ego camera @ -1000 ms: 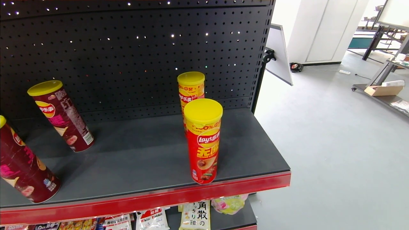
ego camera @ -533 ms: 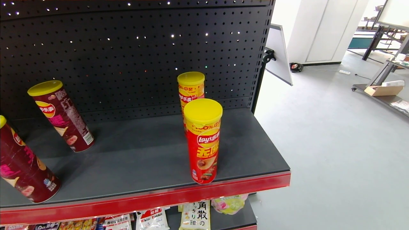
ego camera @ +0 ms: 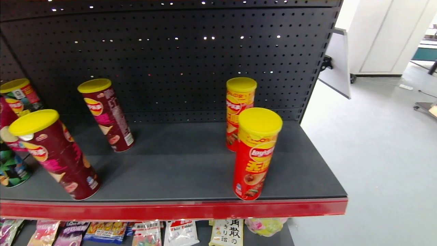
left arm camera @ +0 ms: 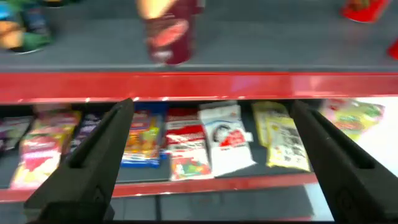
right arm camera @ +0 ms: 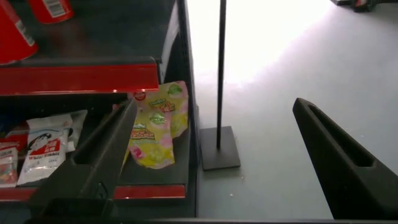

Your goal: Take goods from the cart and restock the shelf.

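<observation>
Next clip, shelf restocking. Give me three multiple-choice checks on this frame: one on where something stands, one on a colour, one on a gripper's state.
1. Where does the front red can stand?
A. near the front edge of the upper shelf
B. on the lower shelf among bags
C. on the floor

2. What colour is its lid?
A. white
B. yellow
C. black

3. How is the left gripper?
A. shut on a can
B. shut on a bag
C. open, holding nothing

Answers:
1 A: the head view shows the can's base just behind the shelf's red strip.
2 B: the lid is plainly yellow in the head view.
3 C: the left wrist view shows its fingers spread wide with nothing held between them.
</observation>
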